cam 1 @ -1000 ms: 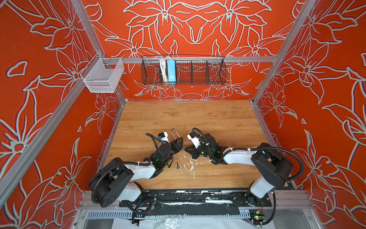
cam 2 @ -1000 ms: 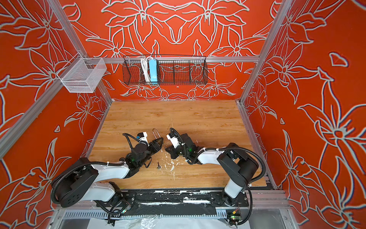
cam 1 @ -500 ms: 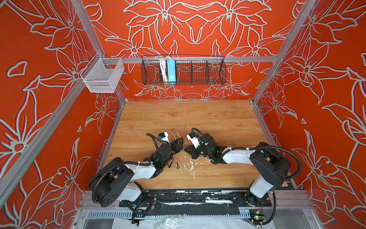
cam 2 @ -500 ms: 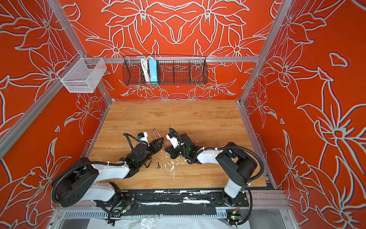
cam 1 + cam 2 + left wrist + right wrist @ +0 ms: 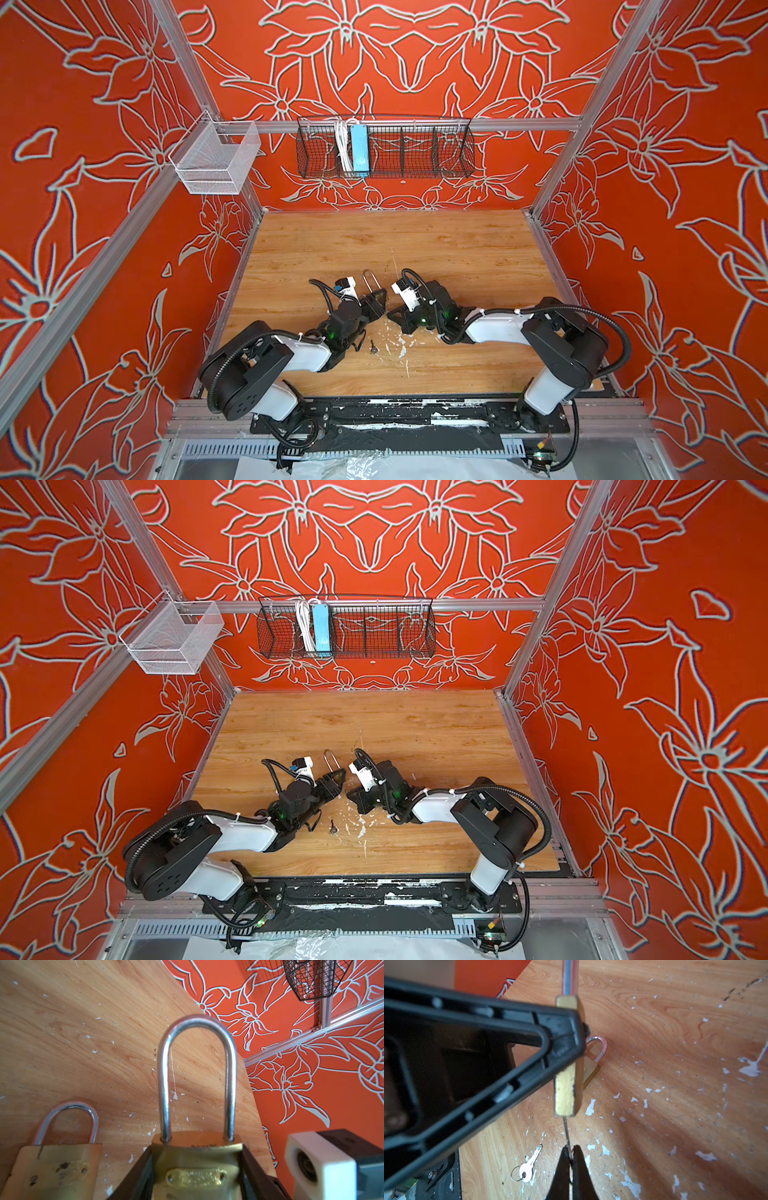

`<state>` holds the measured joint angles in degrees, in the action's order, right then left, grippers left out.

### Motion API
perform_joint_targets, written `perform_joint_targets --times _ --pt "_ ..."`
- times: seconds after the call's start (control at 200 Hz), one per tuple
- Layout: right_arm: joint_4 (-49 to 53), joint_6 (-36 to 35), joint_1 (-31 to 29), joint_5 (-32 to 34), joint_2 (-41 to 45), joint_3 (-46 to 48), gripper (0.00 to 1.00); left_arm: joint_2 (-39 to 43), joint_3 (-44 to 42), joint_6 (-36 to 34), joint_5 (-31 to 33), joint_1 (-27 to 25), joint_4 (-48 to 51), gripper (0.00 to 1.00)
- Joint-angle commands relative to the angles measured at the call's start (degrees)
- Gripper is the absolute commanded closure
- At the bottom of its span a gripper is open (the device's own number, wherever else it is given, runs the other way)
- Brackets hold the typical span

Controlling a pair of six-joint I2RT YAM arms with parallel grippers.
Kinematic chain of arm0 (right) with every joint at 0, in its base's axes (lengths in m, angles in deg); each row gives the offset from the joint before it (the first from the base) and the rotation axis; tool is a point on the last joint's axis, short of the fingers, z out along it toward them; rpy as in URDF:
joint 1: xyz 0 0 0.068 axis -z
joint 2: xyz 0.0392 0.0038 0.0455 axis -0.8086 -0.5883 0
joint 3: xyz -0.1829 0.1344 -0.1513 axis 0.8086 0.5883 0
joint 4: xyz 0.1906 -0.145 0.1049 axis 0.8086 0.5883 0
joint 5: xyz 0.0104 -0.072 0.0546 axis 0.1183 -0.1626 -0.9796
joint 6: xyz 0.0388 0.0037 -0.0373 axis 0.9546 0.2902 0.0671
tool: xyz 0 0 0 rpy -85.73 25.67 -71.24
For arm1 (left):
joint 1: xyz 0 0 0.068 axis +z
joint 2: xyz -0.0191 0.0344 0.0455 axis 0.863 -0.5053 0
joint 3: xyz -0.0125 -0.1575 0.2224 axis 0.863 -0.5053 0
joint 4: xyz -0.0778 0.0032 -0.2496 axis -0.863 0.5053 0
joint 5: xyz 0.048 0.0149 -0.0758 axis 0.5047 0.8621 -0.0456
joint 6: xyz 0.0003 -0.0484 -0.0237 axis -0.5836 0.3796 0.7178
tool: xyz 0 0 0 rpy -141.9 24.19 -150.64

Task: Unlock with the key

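My left gripper (image 5: 197,1159) is shut on the body of a brass padlock (image 5: 197,1176). The padlock's long steel shackle (image 5: 368,279) points toward the back wall and sits closed in the body. My right gripper (image 5: 570,1152) is shut on a thin key (image 5: 566,1132), seen edge-on. The key's blade runs from the fingertips up to the bottom face of the held padlock (image 5: 566,1088). Whether the blade is inside the keyhole is hidden. In both top views the two grippers, left (image 5: 336,782) and right (image 5: 351,801), meet nose to nose at the front middle of the table.
A second, smaller brass padlock (image 5: 54,1167) lies flat on the wooden table (image 5: 415,249), just beyond the held one (image 5: 589,1068). A spare key on a ring (image 5: 527,1165) lies on the table near the left arm (image 5: 374,347). A wire basket (image 5: 386,145) hangs on the back wall.
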<state>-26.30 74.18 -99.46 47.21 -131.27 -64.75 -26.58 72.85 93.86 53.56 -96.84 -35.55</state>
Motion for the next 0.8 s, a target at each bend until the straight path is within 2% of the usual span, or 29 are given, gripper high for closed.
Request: perform_joint_targets --times 0.0,0.365,0.796 --pt "-2.2 1.7 -0.4 0.4 -0.7 -1.3 1.0 -0.4 1.3 -1.0 -1.5 -0.5 -6.9 1.0" --pt "-0.4 2.0 -0.1 3.5 1.1 -0.9 1.0 -1.0 1.2 -1.4 -1.1 -0.6 -6.7 1.0" --pt "0.3 1.2 0.8 6.3 5.1 1.1 1.0 -4.7 1.7 -2.4 -4.3 -0.6 -11.1 1.0"
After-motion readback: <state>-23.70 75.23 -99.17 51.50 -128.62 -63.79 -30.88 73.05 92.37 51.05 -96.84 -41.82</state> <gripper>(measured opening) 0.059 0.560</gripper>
